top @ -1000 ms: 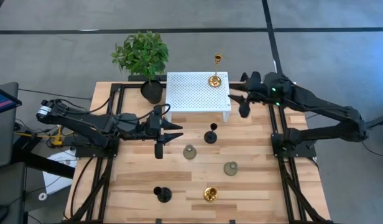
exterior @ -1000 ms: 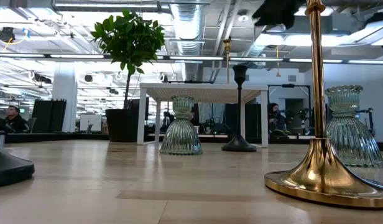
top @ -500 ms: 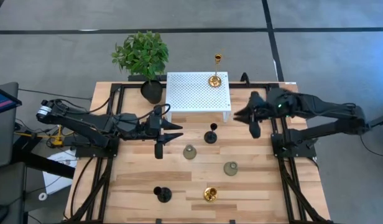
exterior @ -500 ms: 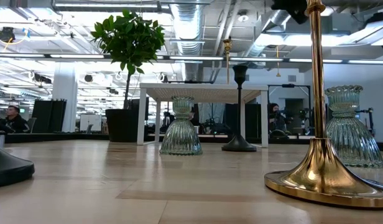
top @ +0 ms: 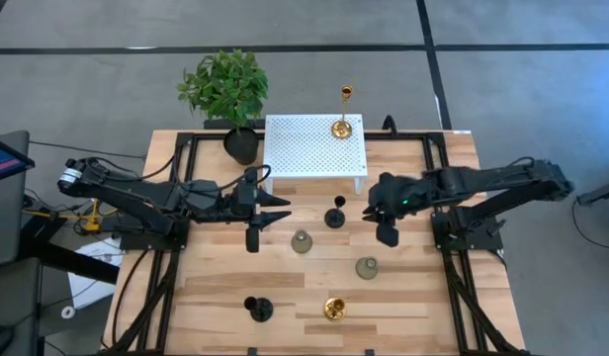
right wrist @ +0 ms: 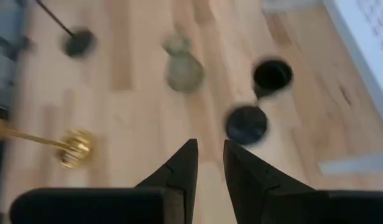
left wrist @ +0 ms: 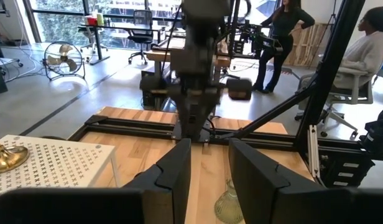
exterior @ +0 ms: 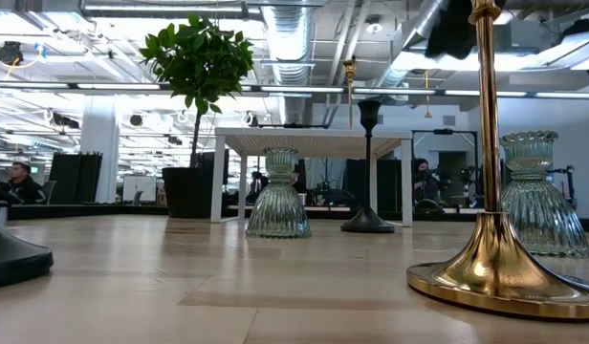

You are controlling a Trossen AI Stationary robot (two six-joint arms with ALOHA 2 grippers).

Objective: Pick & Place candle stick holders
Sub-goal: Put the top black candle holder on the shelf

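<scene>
One gold candle stick holder [top: 342, 127] stands on the white perforated stand [top: 304, 148]. On the table stand a black holder [top: 334, 216], two grey-green ones [top: 302, 241] [top: 366, 267], another black one [top: 257, 310] and a second gold one [top: 333, 309]. My right gripper [top: 377, 220] hovers just right of the middle black holder [right wrist: 247, 123]. Its fingers [right wrist: 211, 158] are open by a narrow gap with nothing between them. My left gripper [top: 283, 211] waits left of that holder, narrowly open [left wrist: 210, 162] and empty.
A potted plant [top: 225, 89] stands at the far left corner beside the white stand. Black frame rails [top: 445, 247] run along both table sides. People sit and stand in the room beyond the table [left wrist: 285, 37].
My right gripper has gone from beside the white stand's right end toward the table's near edge and leftward, ending close to the middle black holder. The holders have stayed where they were.
</scene>
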